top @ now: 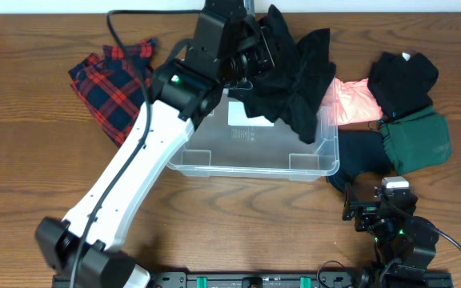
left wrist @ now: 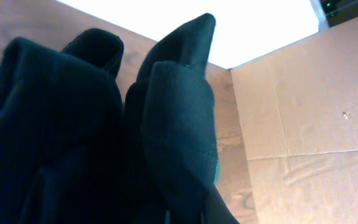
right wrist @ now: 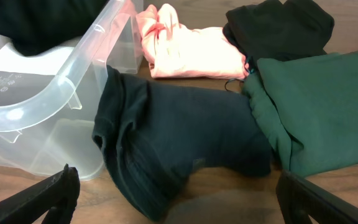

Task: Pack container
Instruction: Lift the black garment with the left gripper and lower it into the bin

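Found black garment (top: 294,88) clenched in left gripper (top: 256,58) above container (top: 214,164), hanging in the air, presumably for lowering inside. Found right gripper (right wrist: 179,205) spread empty beside container, kept clear.

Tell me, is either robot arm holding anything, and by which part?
The left gripper holds a black garment by its bunched upper part, the rest hanging over the container. The pinch itself is hidden. The right gripper is open, empty.
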